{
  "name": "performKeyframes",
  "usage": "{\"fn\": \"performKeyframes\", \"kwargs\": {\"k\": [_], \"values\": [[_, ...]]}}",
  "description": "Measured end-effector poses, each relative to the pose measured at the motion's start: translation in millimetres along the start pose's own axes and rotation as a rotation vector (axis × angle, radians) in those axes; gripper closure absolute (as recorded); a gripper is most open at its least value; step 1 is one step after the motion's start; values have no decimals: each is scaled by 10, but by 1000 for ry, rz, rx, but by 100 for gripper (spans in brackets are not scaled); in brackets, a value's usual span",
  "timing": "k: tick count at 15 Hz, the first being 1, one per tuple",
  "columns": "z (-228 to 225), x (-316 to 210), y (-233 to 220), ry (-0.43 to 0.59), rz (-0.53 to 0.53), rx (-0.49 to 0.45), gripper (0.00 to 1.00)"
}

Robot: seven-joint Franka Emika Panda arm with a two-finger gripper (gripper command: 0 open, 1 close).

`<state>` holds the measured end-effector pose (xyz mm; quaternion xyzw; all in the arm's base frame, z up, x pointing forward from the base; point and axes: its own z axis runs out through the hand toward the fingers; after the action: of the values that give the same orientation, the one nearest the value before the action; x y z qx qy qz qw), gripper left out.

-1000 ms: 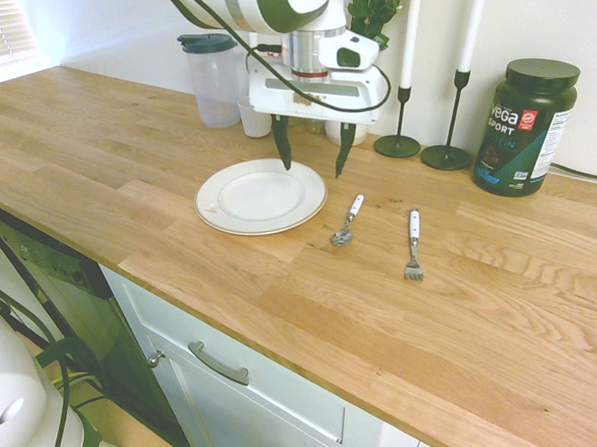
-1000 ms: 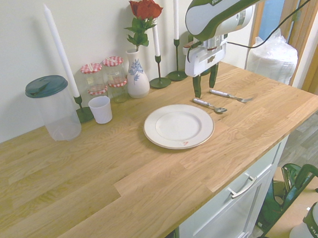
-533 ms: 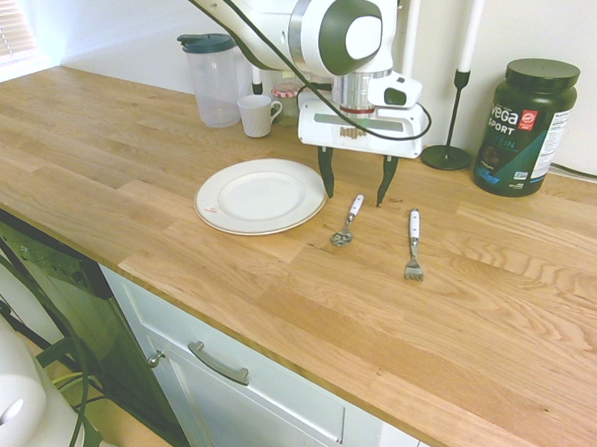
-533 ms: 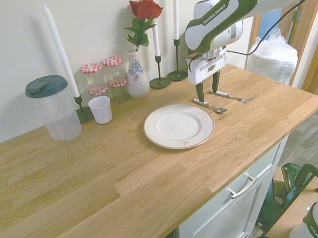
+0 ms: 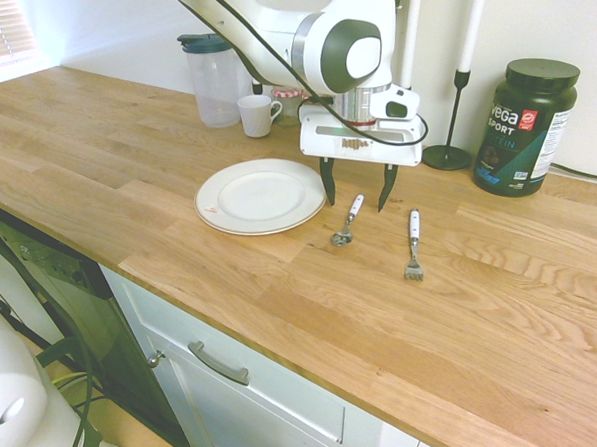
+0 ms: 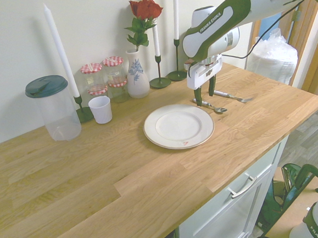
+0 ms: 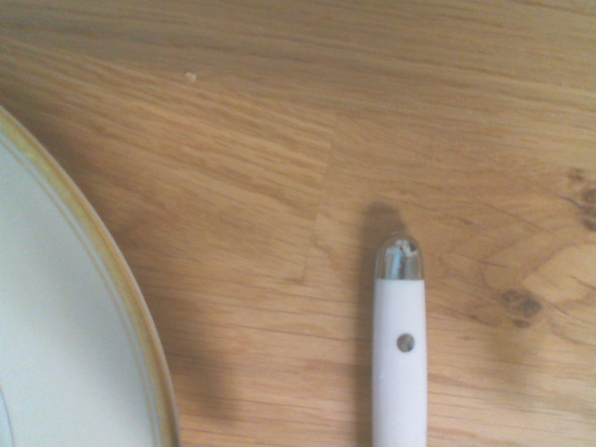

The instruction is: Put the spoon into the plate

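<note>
Since a second ago the gripper (image 5: 358, 189) has swung from above the plate's (image 5: 260, 195) far rim toward the right of the frame and dropped lower. Its fingers, spread wide and empty, now straddle the spoon's (image 5: 345, 221) handle end. The spoon lies on the counter (image 5: 463, 305) at centre frame, just right of the plate, with the fork (image 5: 414, 244) further right.
</note>
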<state>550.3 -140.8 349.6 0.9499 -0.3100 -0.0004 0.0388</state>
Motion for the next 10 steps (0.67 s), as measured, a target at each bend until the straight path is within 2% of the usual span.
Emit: {"fn": "performKeyframes", "kwargs": {"k": [10], "values": [[125, -46, -157, -23, 2, 24, 100]]}}
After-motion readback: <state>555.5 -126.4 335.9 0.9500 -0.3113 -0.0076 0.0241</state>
